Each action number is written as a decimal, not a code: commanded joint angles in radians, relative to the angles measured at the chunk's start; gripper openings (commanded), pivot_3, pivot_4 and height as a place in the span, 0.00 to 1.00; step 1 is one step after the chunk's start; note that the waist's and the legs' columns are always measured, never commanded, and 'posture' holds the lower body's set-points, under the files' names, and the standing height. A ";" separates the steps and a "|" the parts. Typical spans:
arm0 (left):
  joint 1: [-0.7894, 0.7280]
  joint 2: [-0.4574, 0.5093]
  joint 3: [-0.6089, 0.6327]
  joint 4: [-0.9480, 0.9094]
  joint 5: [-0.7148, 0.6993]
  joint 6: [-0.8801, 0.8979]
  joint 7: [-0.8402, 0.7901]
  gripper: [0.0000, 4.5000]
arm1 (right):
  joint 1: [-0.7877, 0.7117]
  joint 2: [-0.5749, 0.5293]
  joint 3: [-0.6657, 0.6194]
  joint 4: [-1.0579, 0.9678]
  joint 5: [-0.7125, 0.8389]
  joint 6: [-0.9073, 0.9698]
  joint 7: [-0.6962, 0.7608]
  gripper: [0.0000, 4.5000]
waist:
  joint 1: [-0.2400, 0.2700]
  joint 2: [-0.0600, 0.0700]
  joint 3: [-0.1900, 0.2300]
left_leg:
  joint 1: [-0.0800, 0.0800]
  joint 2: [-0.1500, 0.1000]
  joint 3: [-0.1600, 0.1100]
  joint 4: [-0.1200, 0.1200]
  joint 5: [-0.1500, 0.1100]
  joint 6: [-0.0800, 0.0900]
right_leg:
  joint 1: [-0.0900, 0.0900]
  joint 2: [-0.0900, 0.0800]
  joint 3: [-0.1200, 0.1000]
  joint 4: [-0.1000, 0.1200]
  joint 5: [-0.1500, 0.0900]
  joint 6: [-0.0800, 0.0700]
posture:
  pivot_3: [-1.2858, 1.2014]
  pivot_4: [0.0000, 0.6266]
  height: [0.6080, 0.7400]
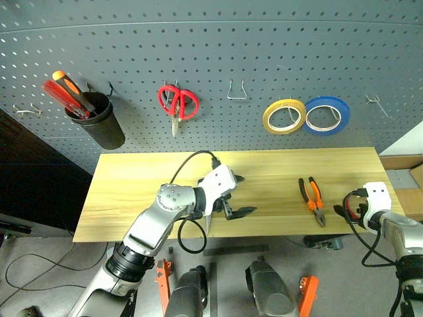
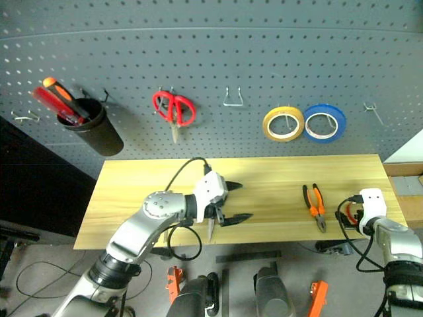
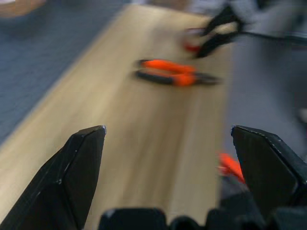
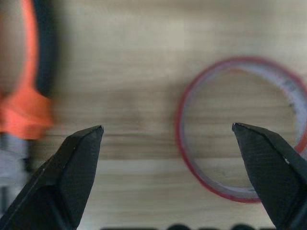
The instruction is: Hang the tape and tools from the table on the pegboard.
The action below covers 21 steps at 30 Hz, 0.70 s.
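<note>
Bright, even light falls from above across the pegboard [image 1: 211,46], whose top line bows with lens distortion. Soft shadows sit under the left gripper [image 1: 236,195] on the table [image 1: 132,185]. In the left wrist view the pliers [image 3: 175,76] smear with blur. The right wrist view shows the tape [image 4: 242,129] soft, out of focus.

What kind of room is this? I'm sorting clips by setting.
Likely a workshop or tool bench: a pegboard carrying red-handled scissors and tape rolls, over a wooden table where pliers lie.
</note>
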 commanded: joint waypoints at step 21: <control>-0.081 -0.038 -0.004 0.018 -0.050 -0.059 -0.111 1.00 | -0.013 -0.035 0.070 0.078 -0.120 -0.164 0.053 0.00 | 0.007 -0.015 0.003 | 0.000 0.000 0.000 0.002 -0.001 0.001 | 0.002 -0.002 -0.001 -0.002 0.001 0.003 | 0.39 0.44 1.00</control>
